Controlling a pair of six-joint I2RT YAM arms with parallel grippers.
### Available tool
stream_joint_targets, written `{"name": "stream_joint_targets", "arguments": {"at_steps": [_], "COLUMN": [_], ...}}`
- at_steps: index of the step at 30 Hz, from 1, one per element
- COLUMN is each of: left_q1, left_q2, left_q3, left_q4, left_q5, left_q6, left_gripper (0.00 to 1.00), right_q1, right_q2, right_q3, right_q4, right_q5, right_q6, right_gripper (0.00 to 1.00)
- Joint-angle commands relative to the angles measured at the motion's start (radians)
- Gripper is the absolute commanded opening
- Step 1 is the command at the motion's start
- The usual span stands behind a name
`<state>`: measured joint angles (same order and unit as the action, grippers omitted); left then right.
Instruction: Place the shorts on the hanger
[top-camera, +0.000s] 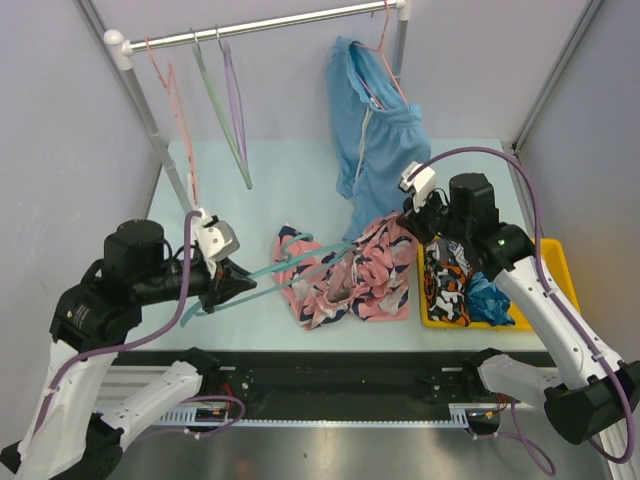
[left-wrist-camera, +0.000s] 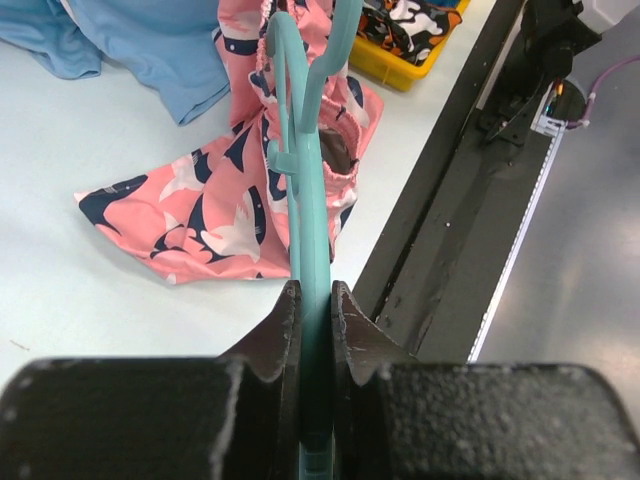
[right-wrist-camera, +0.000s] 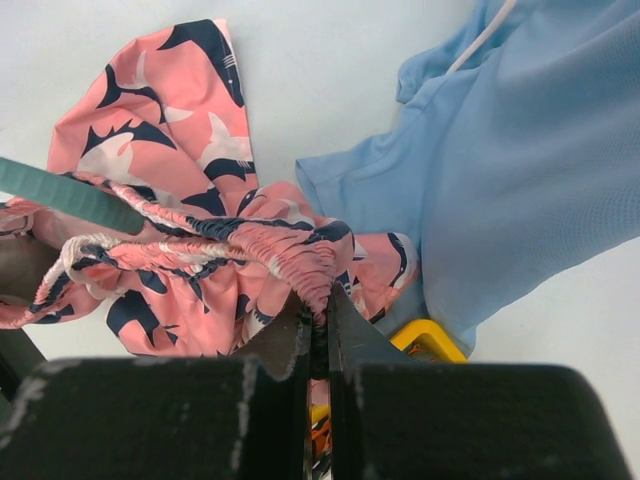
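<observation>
Left jaws: clamped on the thin teal-green plastic hanger (left-wrist-camera: 312, 200), held high over the pale table (top-camera: 270, 170). Right jaws: pinched shut on the gathered waistband of the pink fabric shorts with navy-and-white print (right-wrist-camera: 190, 265), raising that edge. The hanger's far end reaches the raised waistband. The rest of the shorts lies on the table, beside a yellow tray (top-camera: 555, 265).

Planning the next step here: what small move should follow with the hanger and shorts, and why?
Probably the left gripper should push the teal hanger further into the waistband of the pink shorts. It is shut on the hanger, the right gripper pinches the waistband up, and the hanger's arm only just enters the opening.
</observation>
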<state>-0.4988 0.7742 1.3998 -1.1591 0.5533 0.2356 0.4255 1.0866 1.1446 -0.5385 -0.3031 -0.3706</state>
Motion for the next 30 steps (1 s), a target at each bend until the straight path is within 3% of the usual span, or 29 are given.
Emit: {"name": "stream_joint_targets", "arguments": {"at_steps": [1,12,16,23,30], "left_q1": [0.005,0.002,-0.007,-0.007,-0.009], "left_q2": [0.014,0.027,-0.015,-0.136,-0.122], "left_q3": [-0.022,-0.203,-0.281,-0.445,-0.533], "left_q4": [0.113,0.429,0.527,0.696,0.858], "left_q5": [0.026,0.141,0.102,0.178,0.290], "left_q6": [-0.056,-0.165,-0.156,-0.127,-0.156], "left_gripper": [0.00,0.00,0.00,0.00,0.00], "right_q1": [0.016,0.058,0.065,0.070,0.079], "right_q2": [-0.011,-0.010,-0.004,0.015,0.025], "right_q3": [0.052,0.084,0.099,0.113,0.142], "right_q4": [0.020,-0.046,-0.101,-0.181,-0.245], "right_q5": [-0.005,-0.074,-0.117,-0.215,-0.298], "right_q6": [0.006,-0.022,-0.051,-0.094,-0.163], "right_gripper": [0.00,0.00,0.00,0.00,0.08]}}
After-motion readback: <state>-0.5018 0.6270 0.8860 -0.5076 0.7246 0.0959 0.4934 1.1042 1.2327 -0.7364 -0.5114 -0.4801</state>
